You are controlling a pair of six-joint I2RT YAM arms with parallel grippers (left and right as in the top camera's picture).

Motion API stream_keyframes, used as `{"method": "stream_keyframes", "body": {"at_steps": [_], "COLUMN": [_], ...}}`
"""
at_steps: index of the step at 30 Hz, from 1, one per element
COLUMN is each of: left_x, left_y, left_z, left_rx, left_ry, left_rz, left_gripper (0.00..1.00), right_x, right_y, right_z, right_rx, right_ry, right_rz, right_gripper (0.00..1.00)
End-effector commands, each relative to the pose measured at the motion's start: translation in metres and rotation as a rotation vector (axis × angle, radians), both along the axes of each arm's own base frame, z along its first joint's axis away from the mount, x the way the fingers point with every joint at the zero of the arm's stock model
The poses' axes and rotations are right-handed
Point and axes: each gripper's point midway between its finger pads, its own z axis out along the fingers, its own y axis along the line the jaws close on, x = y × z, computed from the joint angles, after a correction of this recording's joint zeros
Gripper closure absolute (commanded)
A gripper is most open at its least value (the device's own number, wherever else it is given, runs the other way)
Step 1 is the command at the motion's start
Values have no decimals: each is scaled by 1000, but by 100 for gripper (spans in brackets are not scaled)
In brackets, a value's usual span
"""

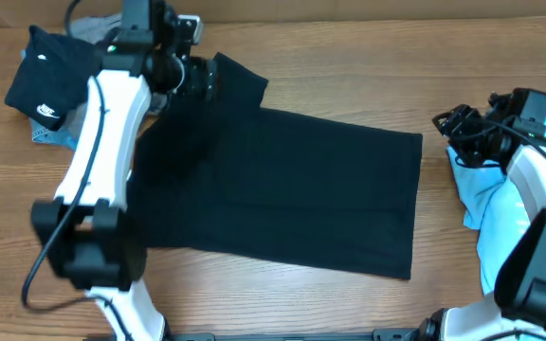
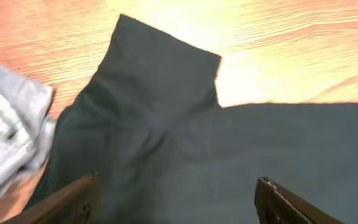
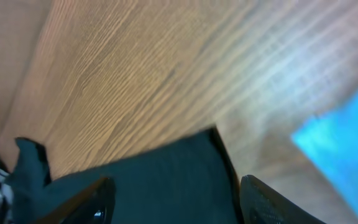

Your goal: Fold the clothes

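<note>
A wooden table (image 1: 349, 57), seen from above, has the large black T-shirt (image 1: 282, 189) spread flat across its middle. The shirt forms a long dark shape running from your left side to your right. One short sleeve (image 2: 160, 68) sticks out at the far left corner, lying flat on the wood.

Your left gripper (image 2: 178, 180) hangs over the shirt just beside that sleeve. Its two fingers (image 2: 73, 199) stand wide apart and hold nothing; only black fabric shows below and between them. The tips do not touch the cloth.

Your right gripper (image 3: 176, 180) sits near the far right corner of the shirt, over bare wood just past the hem. Its jaws are also spread wide and empty, with the shirt's corner showing between them in the wrist view.

A light blue cloth (image 1: 486, 218) lies crumpled on the right side of the table, partly under the right arm and apart from the shirt. At the far left lies a smaller black garment (image 1: 45, 80) with a white logo. A grey garment (image 2: 5, 137) lies bunched just beside the sleeve.
</note>
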Motion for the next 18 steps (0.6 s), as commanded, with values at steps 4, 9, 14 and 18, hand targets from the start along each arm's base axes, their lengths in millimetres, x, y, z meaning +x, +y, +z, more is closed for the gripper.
{"method": "stream_keyframes", "body": {"at_steps": [4, 9, 14, 18], "left_x": [42, 57, 69, 75], "left_y": [-4, -2, -3, -5], "left_z": [-32, -49, -55, -57], "left_rx": [55, 74, 71, 68], "left_ry": [-39, -60, -94, -111], "left_rz": [4, 17, 19, 18], "left_gripper": [14, 13, 13, 17], "right_x": [20, 25, 22, 21], "right_y": [8, 20, 24, 26], "right_z": [-30, -51, -76, -79], "right_rx": [-106, -177, -249, -244], "right_ry": [25, 56, 121, 127], "right_rz": [46, 80, 81, 86], "right_gripper": [34, 35, 43, 66]}}
